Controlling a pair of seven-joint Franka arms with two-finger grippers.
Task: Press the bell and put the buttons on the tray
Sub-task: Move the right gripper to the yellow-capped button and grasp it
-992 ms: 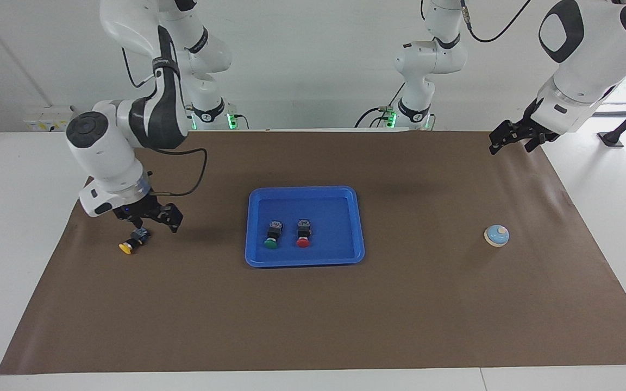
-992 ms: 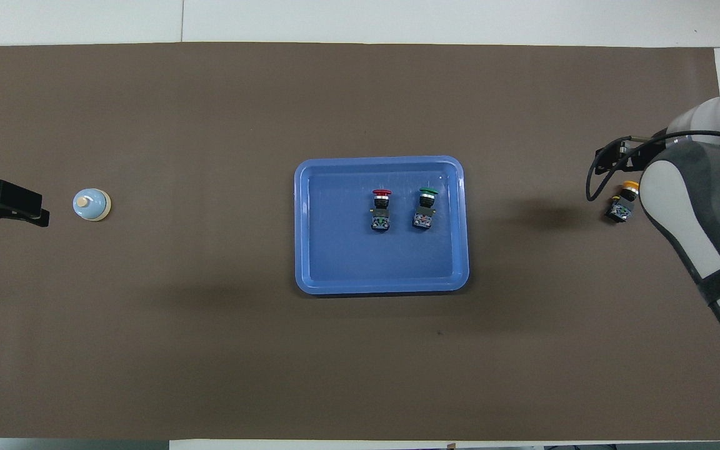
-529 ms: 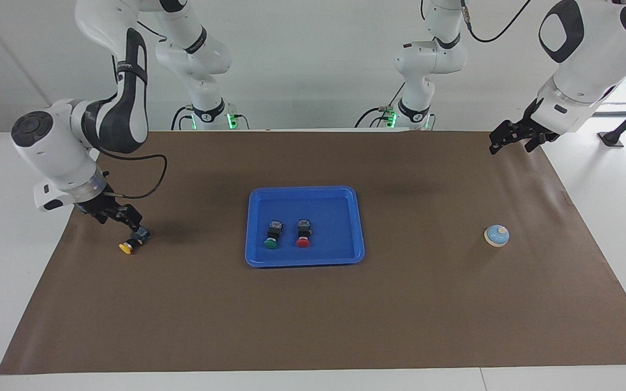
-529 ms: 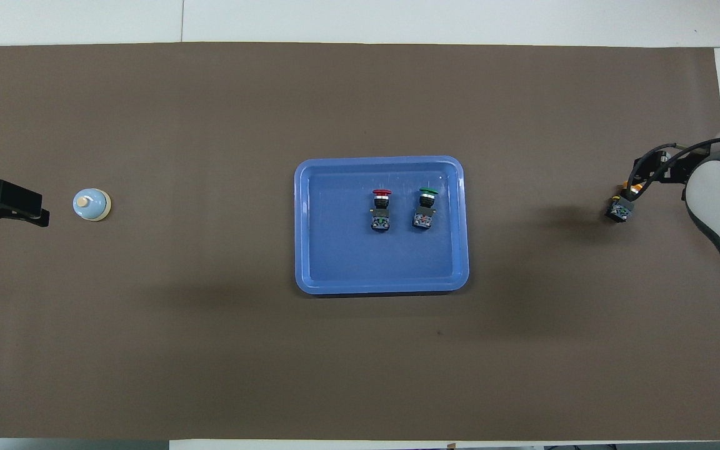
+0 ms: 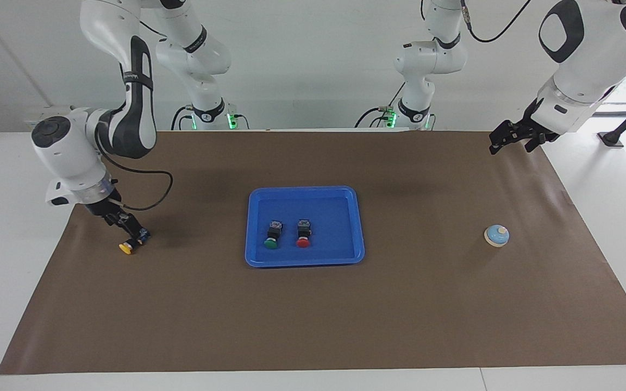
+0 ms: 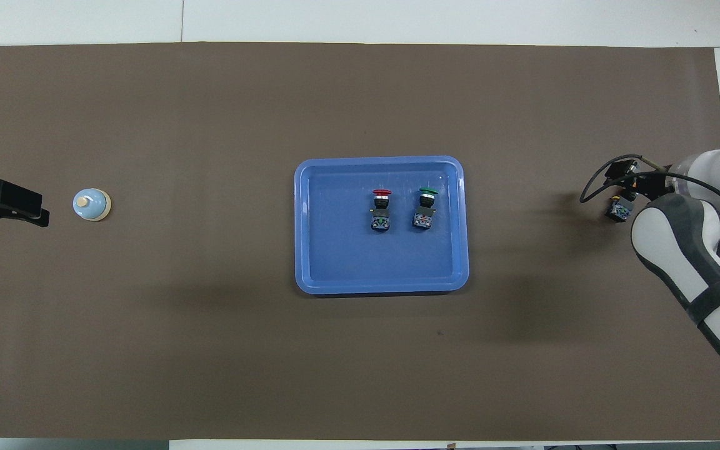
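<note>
Facing view, right tool down at yellow button, touching

Three buttons, one bell, one tray

blue tray, brown mat, lt-blue bell

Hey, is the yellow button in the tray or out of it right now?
Out. The yellow button lies on the brown mat toward the right arm's end, under the right gripper; only the green and red ones sit in the tray.
</note>
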